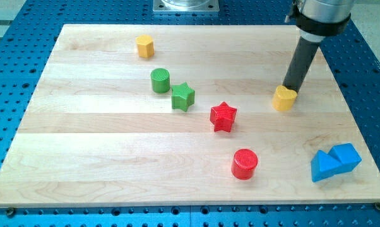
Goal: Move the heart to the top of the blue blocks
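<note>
The yellow heart lies on the wooden board at the view's right, above the middle. My tip touches its upper right edge. The dark rod rises from there toward the view's top right. Two blue blocks sit together at the view's lower right: a blue triangle and a blue cube. The heart is well above them and somewhat to their left.
A yellow hexagon sits near the view's top left. A green cylinder and a green star sit together left of centre. A red star is at the centre, a red cylinder below it.
</note>
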You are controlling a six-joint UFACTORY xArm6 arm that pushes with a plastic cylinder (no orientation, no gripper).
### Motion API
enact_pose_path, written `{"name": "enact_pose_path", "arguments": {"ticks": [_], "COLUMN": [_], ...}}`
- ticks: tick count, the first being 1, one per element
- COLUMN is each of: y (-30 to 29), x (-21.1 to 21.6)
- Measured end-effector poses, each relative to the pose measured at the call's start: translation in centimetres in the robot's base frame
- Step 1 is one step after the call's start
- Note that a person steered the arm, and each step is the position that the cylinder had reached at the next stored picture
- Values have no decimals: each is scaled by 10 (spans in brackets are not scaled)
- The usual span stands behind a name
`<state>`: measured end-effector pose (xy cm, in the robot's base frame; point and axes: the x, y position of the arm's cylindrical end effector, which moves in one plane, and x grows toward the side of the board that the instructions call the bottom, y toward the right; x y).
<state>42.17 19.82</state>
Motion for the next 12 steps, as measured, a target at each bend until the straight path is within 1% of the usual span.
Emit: {"name": "enact_pose_path", "arguments": {"ticks": [1, 2, 3, 4, 5, 6, 7, 8, 11, 12], "y": [5, 10, 9, -13, -27, -21, -27, -57, -52, -24], "x": [67, 56, 13, 3, 5, 41, 18, 17, 28, 43]}}
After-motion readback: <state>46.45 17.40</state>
